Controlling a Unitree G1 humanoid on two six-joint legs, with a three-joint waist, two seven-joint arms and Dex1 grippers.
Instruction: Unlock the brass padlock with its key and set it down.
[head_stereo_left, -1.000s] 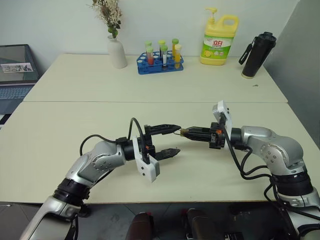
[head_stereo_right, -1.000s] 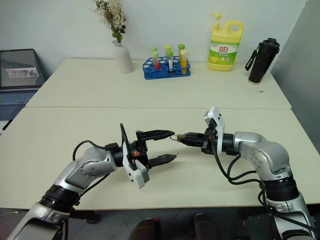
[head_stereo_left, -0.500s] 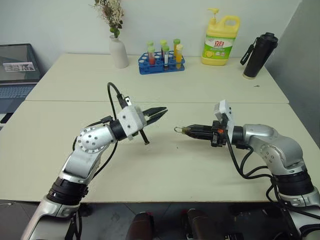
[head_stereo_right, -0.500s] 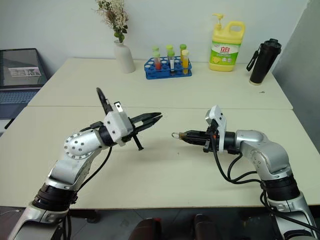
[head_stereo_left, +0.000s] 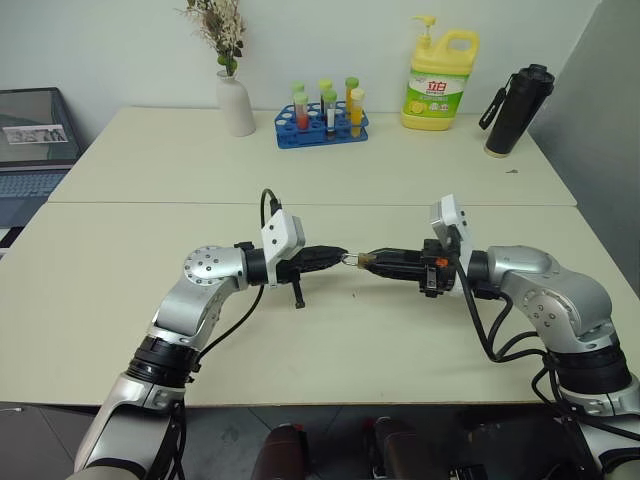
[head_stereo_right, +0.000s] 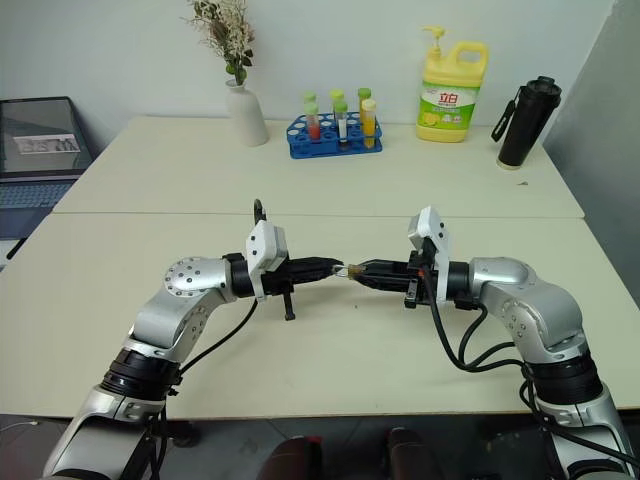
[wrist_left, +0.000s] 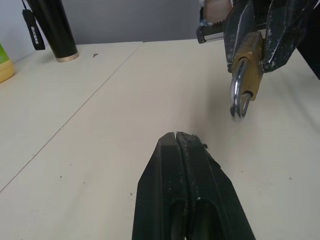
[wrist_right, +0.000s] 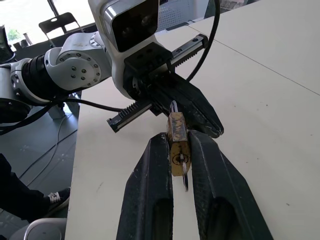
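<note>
My right gripper (wrist_right: 177, 139) is shut on the brass padlock (wrist_right: 177, 131) and holds it level above the near table (head_stereo_left: 330, 350). The thin silver shackle (wrist_left: 239, 97) points toward my left gripper. A small silver piece (wrist_right: 184, 172), seemingly the key, sticks out of the padlock's other end between the right fingers. My left gripper (head_stereo_left: 340, 254) points level at the padlock from the left. It is shut with nothing between its fingers (wrist_left: 170, 165). Its tip is just short of the shackle, not touching it in the left wrist view.
On the far table stand a white vase (head_stereo_left: 236, 105) with dried flowers, a blue test-tube rack (head_stereo_left: 322, 125), a yellow detergent bottle (head_stereo_left: 439, 80) and a black flask (head_stereo_left: 515, 110). A laptop (head_stereo_left: 30, 140) lies at the far left. A seam divides the two tables.
My left gripper rolled over while open, swung away to the left, then came back level at the shackle and shut. The right gripper kept its hold and stayed put.
</note>
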